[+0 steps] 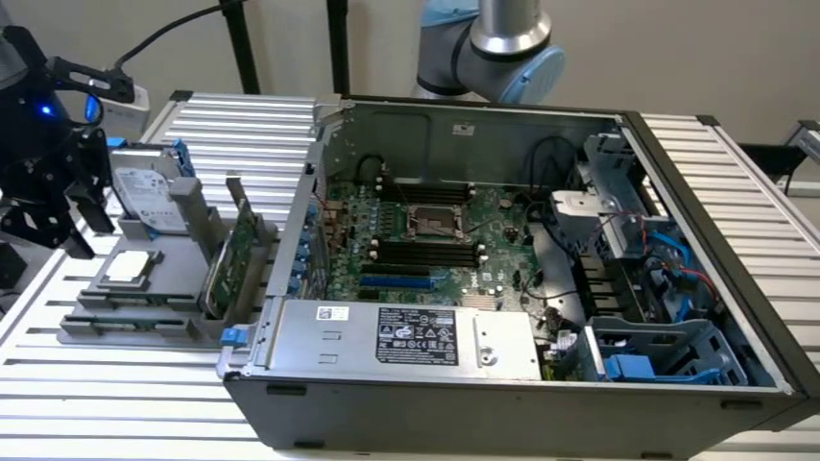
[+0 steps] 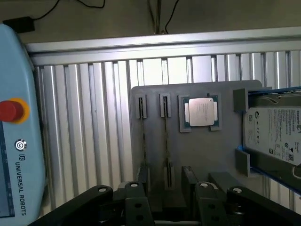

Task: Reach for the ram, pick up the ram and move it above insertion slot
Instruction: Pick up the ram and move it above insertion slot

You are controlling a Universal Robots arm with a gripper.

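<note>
The ram (image 2: 165, 141) stood on its long edge in a narrow slot of the grey holder plate (image 2: 207, 160). A second thin stick sat just beside it in a matching slot. Racked upright like that, each stick offered its two flat faces to a pinch from above, and the gap between them left room for a finger. The same plate kept a processor chip (image 2: 201, 113) flat in a pocket and a hard drive (image 2: 275, 134) in a blue-edged cradle. All of this sat apart from the open computer case (image 1: 513, 403) on the slatted tabletop (image 1: 129, 403). The case's black memory slots (image 1: 417, 254) lay bare on the motherboard.

The gripper (image 2: 167, 195) hung over the plate, pointing down at it, to the exterior view's left of the case. Its jaws looked parted, one to each side of the racked sticks, with nothing held, though their tips were hard to make out against the dark plate edge. The ram sat untouched in its slot.
</note>
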